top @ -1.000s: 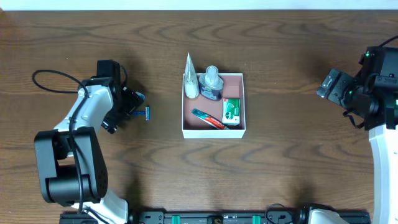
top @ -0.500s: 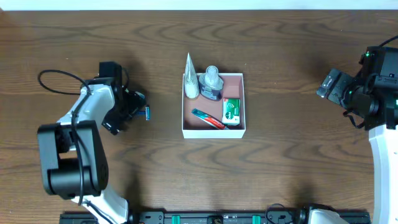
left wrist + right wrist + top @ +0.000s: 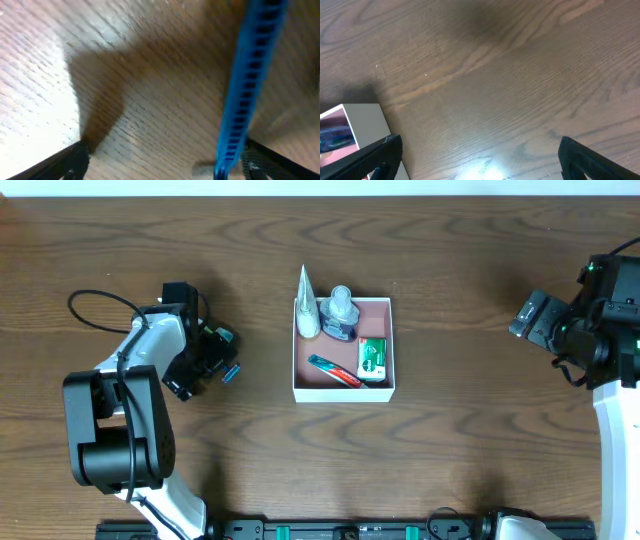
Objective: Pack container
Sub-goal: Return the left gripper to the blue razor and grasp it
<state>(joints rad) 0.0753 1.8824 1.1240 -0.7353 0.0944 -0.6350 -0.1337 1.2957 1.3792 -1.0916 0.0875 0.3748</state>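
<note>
The container (image 3: pixel 345 392), a square white-walled box with a pinkish inside, sits at the table's middle and holds a white tube, a clear bottle, a green-and-white carton and a red-and-green tube. Its corner shows in the right wrist view (image 3: pixel 355 120). A blue razor (image 3: pixel 230 371) lies left of it on the table. My left gripper (image 3: pixel 215 358) is low over the razor. In the left wrist view the fingers (image 3: pixel 162 160) are spread wide, with the razor (image 3: pixel 245 100) close to the right finger. My right gripper (image 3: pixel 525 315) is open and empty at the far right, as the right wrist view (image 3: pixel 480 160) also shows.
A black cable (image 3: pixel 95 305) loops from the left arm over the table at the left. The arm bases (image 3: pixel 350 530) line the front edge. Bare wood surrounds the container.
The left gripper has shifted a little. The razor's blue end has moved slightly down and left, nearer the fingers. The right arm has not moved.
</note>
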